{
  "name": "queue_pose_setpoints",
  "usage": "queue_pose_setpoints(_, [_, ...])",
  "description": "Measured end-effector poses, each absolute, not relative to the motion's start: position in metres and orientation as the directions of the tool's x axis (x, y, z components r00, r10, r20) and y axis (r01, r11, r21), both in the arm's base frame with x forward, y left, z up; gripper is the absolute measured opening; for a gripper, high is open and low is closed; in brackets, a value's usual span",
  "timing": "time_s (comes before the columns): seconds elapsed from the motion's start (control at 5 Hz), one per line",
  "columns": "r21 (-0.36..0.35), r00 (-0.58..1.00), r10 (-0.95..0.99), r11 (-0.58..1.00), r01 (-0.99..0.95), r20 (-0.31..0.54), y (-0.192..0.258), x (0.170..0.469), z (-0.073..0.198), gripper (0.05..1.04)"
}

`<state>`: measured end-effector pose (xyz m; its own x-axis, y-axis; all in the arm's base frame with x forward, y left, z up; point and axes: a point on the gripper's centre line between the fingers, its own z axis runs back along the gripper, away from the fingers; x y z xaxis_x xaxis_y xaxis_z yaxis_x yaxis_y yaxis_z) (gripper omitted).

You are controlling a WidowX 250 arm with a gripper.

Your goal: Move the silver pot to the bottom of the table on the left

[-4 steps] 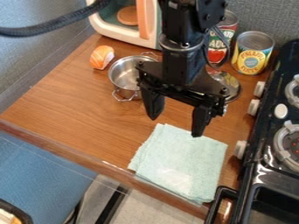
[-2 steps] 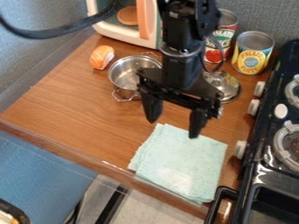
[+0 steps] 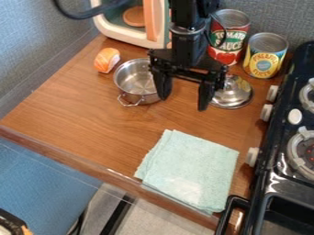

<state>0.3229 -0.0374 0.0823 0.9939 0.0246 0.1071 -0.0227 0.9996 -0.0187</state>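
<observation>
In the camera view, a brown wood-grained table (image 3: 80, 114) met woven grey walls (image 3: 36, 55), with blue fabric (image 3: 43, 183) and pale flooring (image 3: 150, 220) below its front edge. A black stove (image 3: 276, 142) with whitish knobs stood along the right. The silver pot (image 3: 131, 82), round, shiny and wire-handled, sat upright on the upper-left part of the table, near an orange-and-white toy sushi piece (image 3: 107, 59). The black gripper (image 3: 184, 103) hung over the table with its fingers spread apart, one overlapping the pot's right side in view. A domed metal lid (image 3: 234, 95) lay near a can with a tomato pictured on its label (image 3: 228, 37); beside that stood a yellow-labelled can (image 3: 265, 57). Behind was a cream toy microwave (image 3: 131, 39); nearer the front lay a folded, soft-looking mint cloth (image 3: 190, 170).
</observation>
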Motion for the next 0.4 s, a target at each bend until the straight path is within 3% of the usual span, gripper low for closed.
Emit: queue_pose_setpoints(0.4, [0.059,0.992,0.065,0.996,-0.072,0.111,-0.014,0.387,0.067,0.999])
